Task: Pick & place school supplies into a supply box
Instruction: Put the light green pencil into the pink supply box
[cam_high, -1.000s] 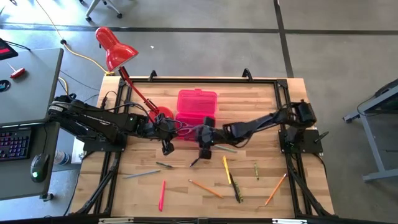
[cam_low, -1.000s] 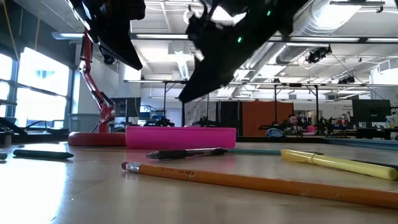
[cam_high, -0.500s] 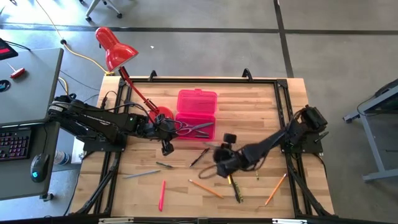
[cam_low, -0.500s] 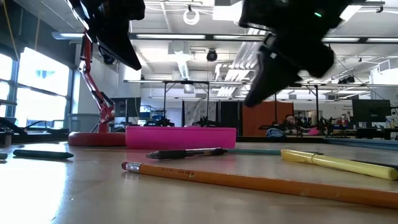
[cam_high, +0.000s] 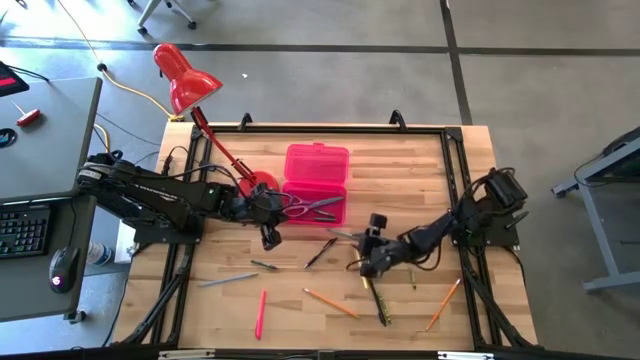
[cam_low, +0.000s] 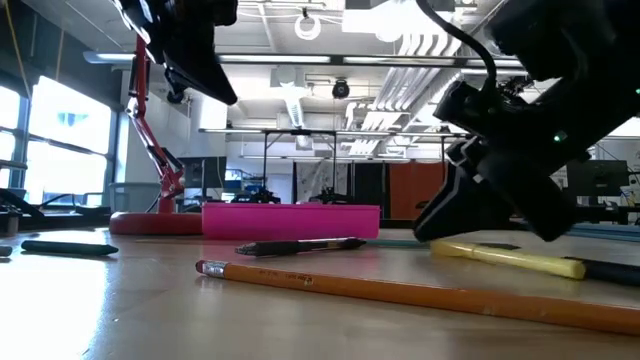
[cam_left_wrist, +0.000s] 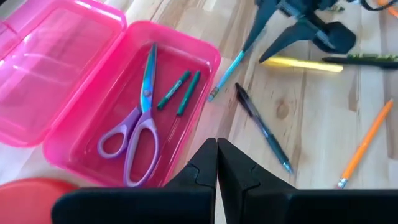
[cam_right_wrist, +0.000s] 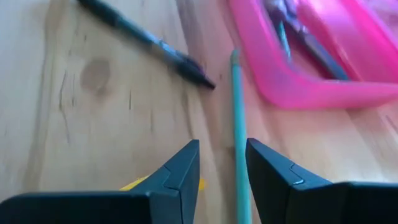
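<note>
Inside pink case (cam_left_wrist: 205, 62), one scissors (cam_left_wrist: 138, 124), two sticks (cam_left_wrist: 180, 91)

Grey floor (cam_high: 330, 80) with dark seams surrounds the wooden bench (cam_high: 410, 160). Beyond the left pincer (cam_high: 268, 238), a red lamp (cam_high: 185, 80) leans over the bench corner beside a desk (cam_high: 40, 150) with a keyboard (cam_high: 25, 232). Bright windows (cam_low: 45, 135) and ceiling ducts (cam_low: 400, 85) show behind.

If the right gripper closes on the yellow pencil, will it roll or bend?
The yellow pencil looks thin and straight, so probably stiff and light. Lying flat on the smooth wooden table, it may roll if the open right gripper nudges it.
</note>
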